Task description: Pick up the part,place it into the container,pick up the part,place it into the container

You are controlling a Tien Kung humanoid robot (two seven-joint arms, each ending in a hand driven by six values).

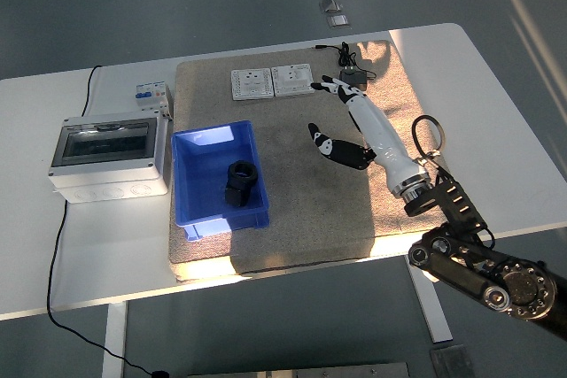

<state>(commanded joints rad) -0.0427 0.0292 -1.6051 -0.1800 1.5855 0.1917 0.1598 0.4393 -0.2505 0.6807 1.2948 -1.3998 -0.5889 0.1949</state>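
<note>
**Part in the bin, hand spread over the mat**

While the black part (240, 182) lies inside the blue bin (191, 181), toward the bin's right wall, the right hand (347, 121) hangs over the mat to the right of the bin, well apart from it. Its fingers (324, 86) are spread wide and hold nothing, the thumb (320, 141) stretched out toward the bin. The fingertips reach close to the black adapter (352, 80) at the mat's far side. The bin sits on the left part of the brown mat (301, 227), which covers the middle of the white worktop (80, 254). Beyond the bin, two white socket plates (273, 81) lie side by side. Left of the bin, off the mat, stands a grey box (110, 155) with a clear lid.
</note>
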